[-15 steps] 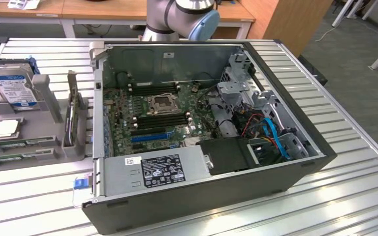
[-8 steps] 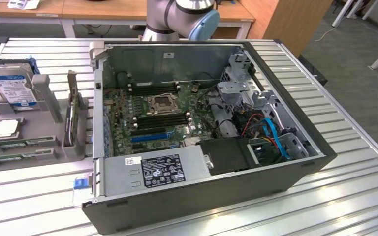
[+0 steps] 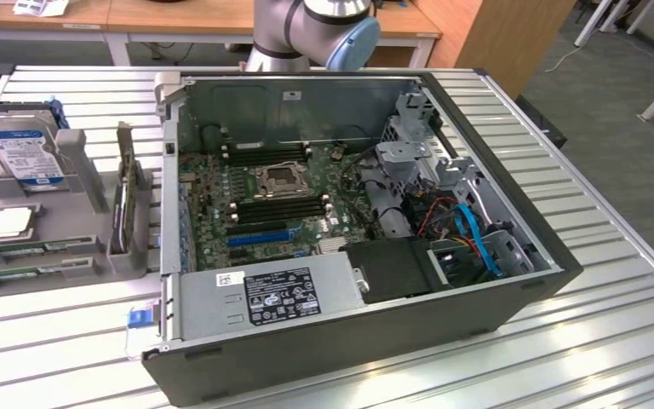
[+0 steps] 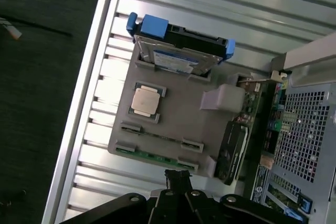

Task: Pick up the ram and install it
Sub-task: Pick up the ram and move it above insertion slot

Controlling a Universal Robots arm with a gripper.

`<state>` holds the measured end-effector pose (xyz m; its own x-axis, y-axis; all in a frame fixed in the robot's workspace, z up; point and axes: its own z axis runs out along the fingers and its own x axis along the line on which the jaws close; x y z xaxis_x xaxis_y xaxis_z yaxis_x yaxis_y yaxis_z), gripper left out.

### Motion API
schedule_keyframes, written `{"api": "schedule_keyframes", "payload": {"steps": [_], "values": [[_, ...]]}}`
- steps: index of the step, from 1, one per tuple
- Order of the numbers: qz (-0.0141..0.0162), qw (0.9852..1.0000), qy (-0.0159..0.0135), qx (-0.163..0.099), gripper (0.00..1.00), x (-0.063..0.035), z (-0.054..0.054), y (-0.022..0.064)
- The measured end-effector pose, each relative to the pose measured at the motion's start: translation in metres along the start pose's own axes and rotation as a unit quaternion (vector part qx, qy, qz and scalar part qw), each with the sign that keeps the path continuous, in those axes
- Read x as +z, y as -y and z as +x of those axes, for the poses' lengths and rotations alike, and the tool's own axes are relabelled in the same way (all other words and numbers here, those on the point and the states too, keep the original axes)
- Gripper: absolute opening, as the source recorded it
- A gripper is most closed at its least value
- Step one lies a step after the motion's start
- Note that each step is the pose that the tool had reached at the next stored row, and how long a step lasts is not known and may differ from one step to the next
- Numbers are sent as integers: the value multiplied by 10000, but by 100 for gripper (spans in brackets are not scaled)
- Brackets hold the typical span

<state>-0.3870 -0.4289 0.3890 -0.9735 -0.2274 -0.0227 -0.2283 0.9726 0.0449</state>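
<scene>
The ram (image 4: 152, 157) sits in a slot at the edge of the gray holder tray (image 4: 178, 119), just ahead of the gripper (image 4: 178, 176) and apart from it. The gripper's jaws are pressed together, holding nothing. Beyond the ram lie a processor chip (image 4: 145, 100) and a hard drive (image 4: 178, 59).

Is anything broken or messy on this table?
Nothing stands out. The thin green ram stick, the square silver processor chip and the blue-framed hard drive all sit neatly in the grey plastic holder. The dark open computer case lies flat beside it, cables tucked inside.
</scene>
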Motion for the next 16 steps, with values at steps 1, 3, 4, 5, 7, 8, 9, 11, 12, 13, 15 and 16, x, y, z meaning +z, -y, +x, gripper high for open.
{"api": "schedule_keyframes", "payload": {"steps": [1,3,4,5,7,8,9,11,12,13,15,16], "values": [[-1,10000,-3,-73,10,0,0,0],[-5,9998,-9,-221,10,0,0,0],[-7,9996,-12,-295,10,0,0,0],[-8,9993,-15,-377,10,1,0,0],[-12,9986,-22,-527,10,1,0,0],[-13,9982,-25,-600,10,1,0,0],[-15,9977,-28,-673,10,2,0,0],[-18,9966,-35,-820,10,2,0,0],[-20,9960,-38,-891,10,3,0,0],[-21,9954,-41,-961,10,3,0,0],[-24,9939,-46,-1102,10,4,0,0],[-26,9931,-49,-1174,10,4,0,0]]}}
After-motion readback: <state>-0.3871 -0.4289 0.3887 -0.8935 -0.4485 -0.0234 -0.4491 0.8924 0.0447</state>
